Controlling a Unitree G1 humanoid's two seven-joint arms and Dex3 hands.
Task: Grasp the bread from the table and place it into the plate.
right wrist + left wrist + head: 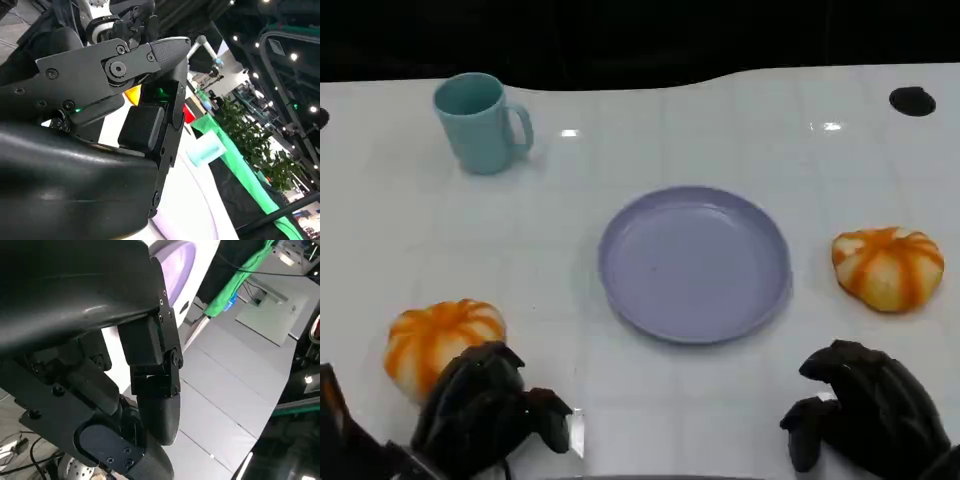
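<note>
Two orange-and-white striped bread buns lie on the white table: one bread [445, 338] at the near left, the other bread [888, 267] at the right. Between them sits the empty purple plate [695, 262], whose edge [176, 264] also shows in the left wrist view. My left hand [485, 410] hovers just in front of the left bread, covering its near edge, fingers curled in and holding nothing. At the near right, my right hand [865, 410] has its fingers curled too and sits well short of the right bread. A sliver of orange bread [132, 94] peeks past the right hand's fingers [145, 125].
A teal mug [480, 122] stands at the back left, also visible as the mug [205, 149] in the right wrist view. A black round hole [912, 100] marks the table's far right corner. The table's dark back edge runs behind them.
</note>
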